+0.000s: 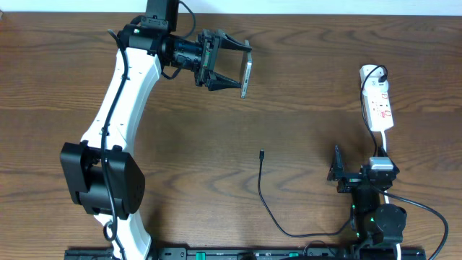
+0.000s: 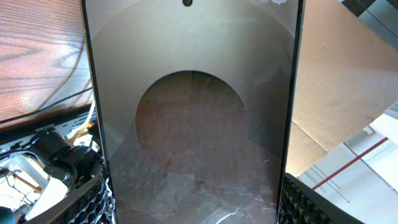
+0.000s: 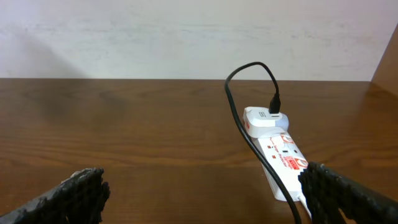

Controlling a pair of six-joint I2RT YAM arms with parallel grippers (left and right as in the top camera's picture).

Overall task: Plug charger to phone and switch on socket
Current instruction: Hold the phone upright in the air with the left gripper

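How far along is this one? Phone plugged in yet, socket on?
Done: the left gripper holds the phone off the table. In hand: nothing further; the right gripper is open and empty. Left: the charger tip lies loose on the table, unplugged, and the socket awaits switching; its switch state is unreadable.

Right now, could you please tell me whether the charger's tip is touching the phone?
Apart. The overhead view shows the phone held in the left hand, while the charger tip lies on the table with bare wood between them.
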